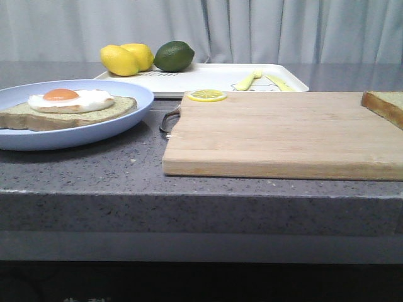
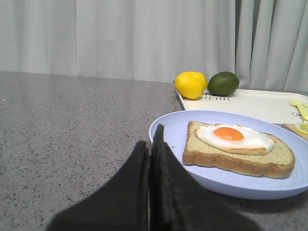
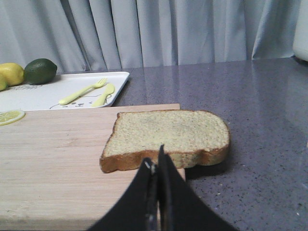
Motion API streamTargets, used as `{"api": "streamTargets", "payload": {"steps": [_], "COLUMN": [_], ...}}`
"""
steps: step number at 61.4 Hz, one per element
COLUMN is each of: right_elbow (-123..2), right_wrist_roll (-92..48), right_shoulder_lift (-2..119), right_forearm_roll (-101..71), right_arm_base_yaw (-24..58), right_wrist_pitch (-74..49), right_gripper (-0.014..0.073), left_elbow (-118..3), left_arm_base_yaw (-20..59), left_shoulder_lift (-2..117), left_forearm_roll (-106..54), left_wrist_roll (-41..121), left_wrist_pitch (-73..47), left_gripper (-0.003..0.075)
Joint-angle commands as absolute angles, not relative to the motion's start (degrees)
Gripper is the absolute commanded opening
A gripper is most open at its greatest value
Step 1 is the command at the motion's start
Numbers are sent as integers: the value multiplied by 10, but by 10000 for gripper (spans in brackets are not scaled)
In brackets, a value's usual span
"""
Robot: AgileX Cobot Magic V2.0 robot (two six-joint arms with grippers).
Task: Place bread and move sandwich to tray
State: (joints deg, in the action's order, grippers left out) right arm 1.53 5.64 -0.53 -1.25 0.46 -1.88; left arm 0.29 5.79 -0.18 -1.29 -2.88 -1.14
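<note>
Likely light and soft, the bread [image 3: 168,137] wants an edge pinch; right gripper [image 3: 156,166], at its six o'clock, and left gripper [image 2: 151,149] are both clenched, empty.

The front view cuts the bread [image 1: 384,106] at its right edge — only a corner shows — and the plate [image 1: 19,139] at the left. Printing on the tray [image 3: 29,91] is too small to read (both wrist views). Neither tool shows in front.

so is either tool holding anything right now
Nothing is held. Both the left tool and right tool are shut and empty; the bread lies untouched.
</note>
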Motion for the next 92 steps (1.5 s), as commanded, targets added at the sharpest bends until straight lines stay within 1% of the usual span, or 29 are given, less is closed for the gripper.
{"api": "streamTargets", "payload": {"steps": [1, 49, 60, 71, 82, 92], "right_elbow": [14, 14, 5, -73, -196, -303], "right_wrist_roll": [55, 55, 55, 55, 53, 46], "right_shoulder_lift": [-16, -16, -16, -16, -9, 42], "right_forearm_roll": [-5, -5, -5, -5, -4, 15], "right_arm_base_yaw": [1, 1, 1, 1, 1, 1], "right_wrist_pitch": [29, 32, 51, 13, -65, -157], "right_gripper": [-71, -71, -71, -71, -71, -71], "left_elbow": [3, 3, -9, -76, -187, -308], "left_arm_base_yaw": [58, 58, 58, 58, 58, 58], "left_shoulder_lift": [-14, -14, -14, -11, 24, 92], "left_forearm_roll": [-16, -16, -18, -21, -21, -8], "left_wrist_roll": [-28, -28, -28, -28, -28, -28], "left_wrist_pitch": [34, 39, 52, 31, -59, -154], "left_gripper": [-20, -20, -20, -20, -20, -20]}}
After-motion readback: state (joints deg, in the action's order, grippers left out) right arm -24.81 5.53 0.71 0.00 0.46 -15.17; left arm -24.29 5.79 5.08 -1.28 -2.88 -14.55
